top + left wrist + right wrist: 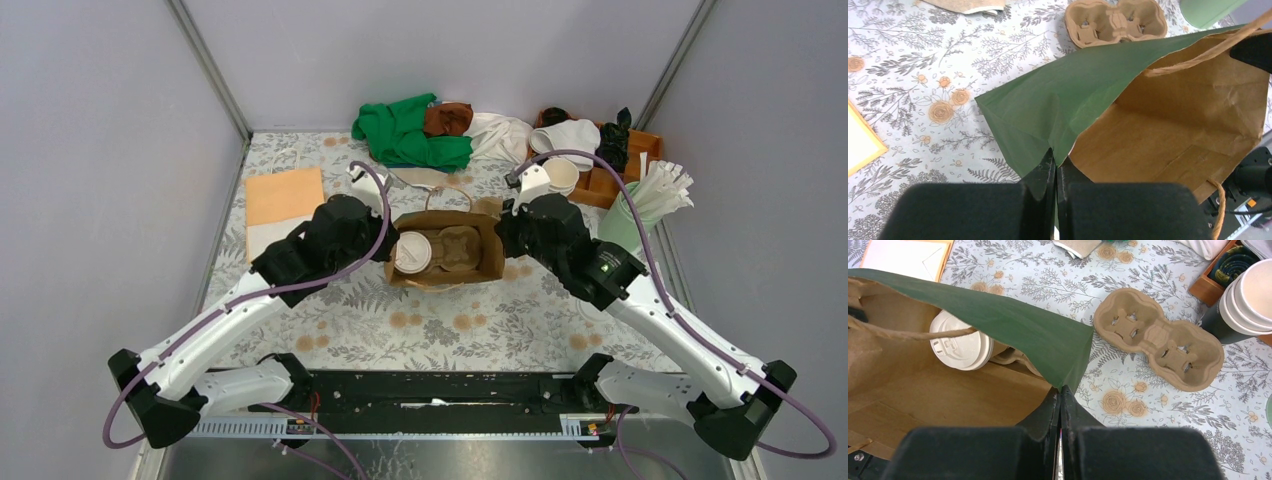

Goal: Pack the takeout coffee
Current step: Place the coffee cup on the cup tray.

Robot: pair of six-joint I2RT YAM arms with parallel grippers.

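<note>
Packing, late stage. The small white paper cup with round white plastic lid already sits inside the paper bag, green outside and brown inside, at the centre of the top view, beside a brown moulded-pulp carrier. Your left gripper and right gripper are each clenched on opposite edges of the rim. Both arms reach in low from either side, holding the mouth spread. Next, likely: release evenly so the bag stays upright.
</note>
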